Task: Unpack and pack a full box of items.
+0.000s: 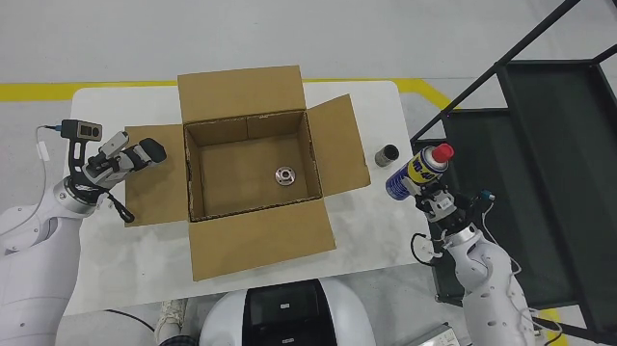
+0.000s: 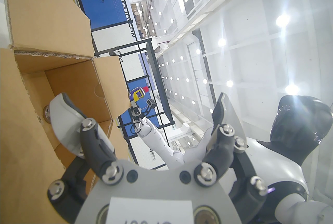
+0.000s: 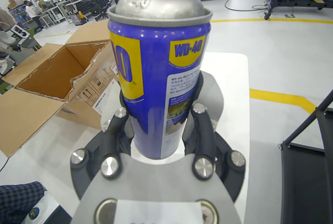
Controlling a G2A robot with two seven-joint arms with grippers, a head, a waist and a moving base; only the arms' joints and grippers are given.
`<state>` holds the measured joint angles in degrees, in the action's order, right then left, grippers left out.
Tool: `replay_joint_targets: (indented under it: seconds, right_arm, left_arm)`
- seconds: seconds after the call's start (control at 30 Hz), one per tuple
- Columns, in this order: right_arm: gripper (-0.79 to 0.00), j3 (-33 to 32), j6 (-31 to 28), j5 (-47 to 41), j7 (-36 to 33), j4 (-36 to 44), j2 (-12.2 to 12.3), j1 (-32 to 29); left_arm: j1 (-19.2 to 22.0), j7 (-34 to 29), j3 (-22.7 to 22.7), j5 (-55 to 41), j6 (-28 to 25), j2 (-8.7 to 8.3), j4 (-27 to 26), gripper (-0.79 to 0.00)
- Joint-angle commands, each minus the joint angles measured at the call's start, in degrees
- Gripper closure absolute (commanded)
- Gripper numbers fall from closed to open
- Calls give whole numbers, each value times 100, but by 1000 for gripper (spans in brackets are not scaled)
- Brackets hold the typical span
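Observation:
An open cardboard box (image 1: 253, 168) stands in the middle of the white table (image 1: 125, 105), all flaps spread out. A small round metal part (image 1: 284, 174) lies on the box floor. My left gripper (image 1: 145, 153) hovers over the left flap, open and holding nothing; in its wrist view the box (image 2: 52, 27) and the metal part (image 2: 46, 114) are off to the left. My right gripper (image 1: 436, 199) is shut on a blue spray can (image 1: 419, 170) with a red cap, held upright over the table's right edge. In the right wrist view the can (image 3: 158, 66) fills the gripper (image 3: 158, 115).
A small dark cylinder (image 1: 387, 155) stands on the table between the box's right flap and the spray can. A black metal rack (image 1: 540, 134) sits close to the table's right side. Bare tabletop (image 3: 229, 79) lies ahead of the can.

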<state>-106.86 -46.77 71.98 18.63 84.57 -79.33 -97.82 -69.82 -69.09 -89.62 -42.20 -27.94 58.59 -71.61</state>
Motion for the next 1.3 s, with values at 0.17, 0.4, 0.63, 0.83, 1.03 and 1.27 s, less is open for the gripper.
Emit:
replay_joint_targets:
  seconds: [0.17,0.4,0.63,0.83,1.03,1.27]
  right_arm:
    - [0,415,583,816,926,-1023,13,346]
    - [0,737,1488,1594,2420,-2109,34,797]
    - [0,1021,2108,1843,3161,-3118,38,1367]
    - [0,1151,2666,1866,3476,-3821,38,1789]
    - [0,1309,2854,1892,3650,-4335,42,2088]
    - [0,1448,2930,1717,3851,-4810,27,2368]
  left_arm:
    - [0,0,0,0,0,0,0,-785]
    - [0,0,0,0,0,0,0,-785]
    - [0,0,0,0,0,0,0,-785]
    - [0,0,0,0,0,0,0,-785]
    - [0,0,0,0,0,0,0,-785]
    - [0,0,0,0,0,0,0,-785]
